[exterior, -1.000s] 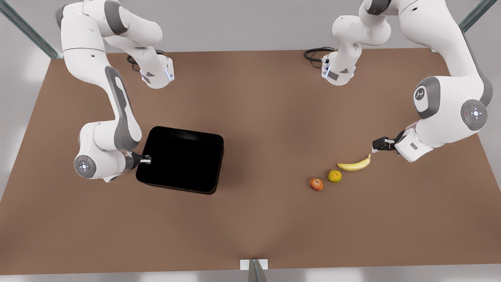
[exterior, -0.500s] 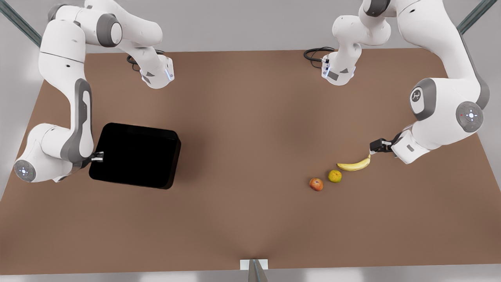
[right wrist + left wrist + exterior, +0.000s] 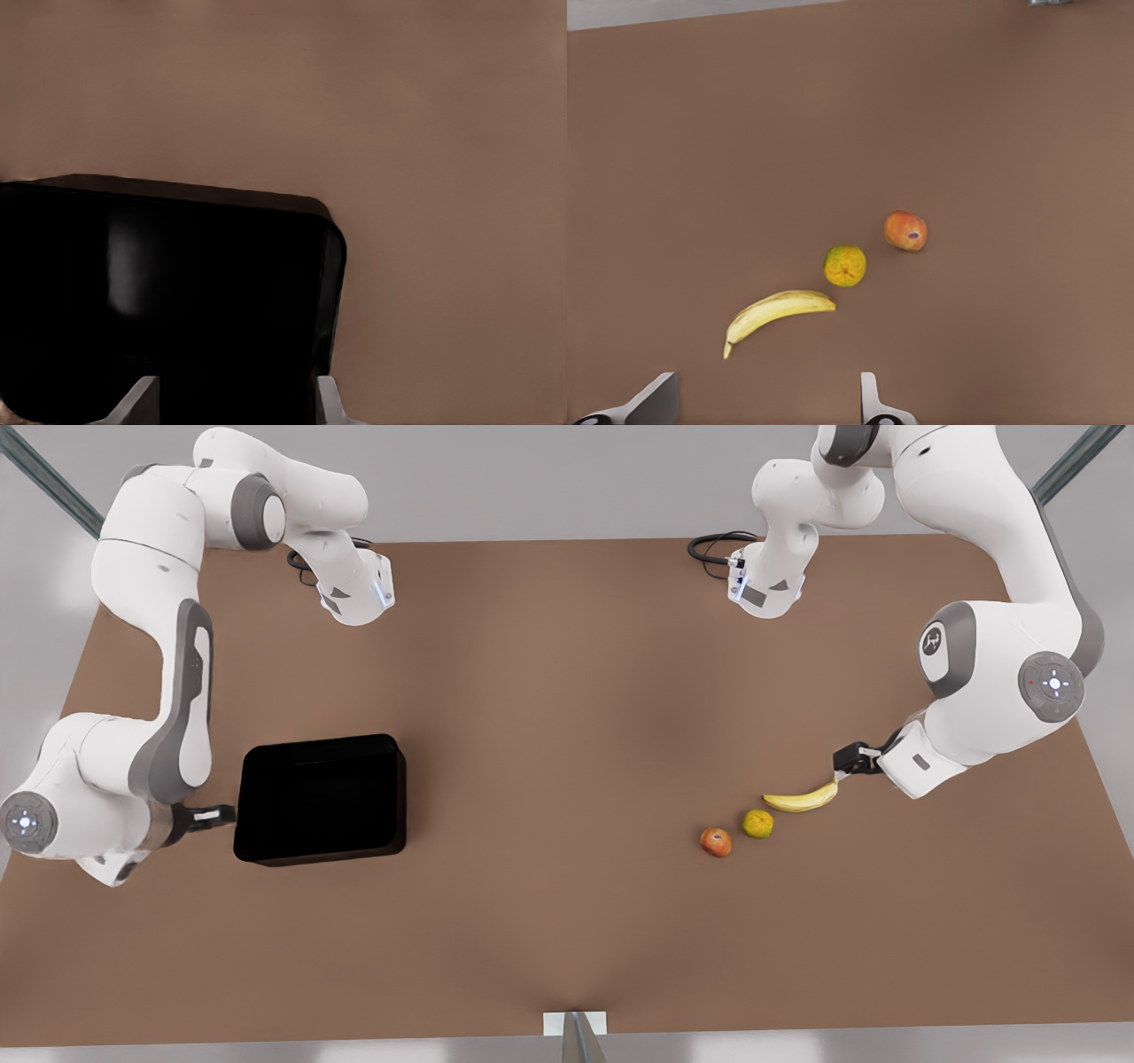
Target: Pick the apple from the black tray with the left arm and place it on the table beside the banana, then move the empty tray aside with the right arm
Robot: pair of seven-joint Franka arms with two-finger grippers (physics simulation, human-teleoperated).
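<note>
I count one black tray point(image 3: 321, 798), one apple point(image 3: 716, 841), one yellow-green citrus fruit point(image 3: 757, 824) and one banana point(image 3: 801, 798), all resting on the brown table point(image 3: 567, 717), plus two arms. The three fruits lie in a short diagonal row toward the front view's right: the apple on the bare tabletop just beside the citrus, the citrus just beside the banana's end, none of them touching. The tray sits well apart from them toward the front view's left, and I see nothing in it. My right gripper point(image 3: 220, 812) is at the tray's rim on the side nearest the front view's left; in the right wrist view its fingertips point(image 3: 133, 400) stand spread, with the tray's wall point(image 3: 221, 292) between them, though I cannot tell whether they press on it. My left gripper point(image 3: 846, 765) hangs high above the table, well clear of the banana, its jaws wide apart and empty in the left wrist view.
</note>
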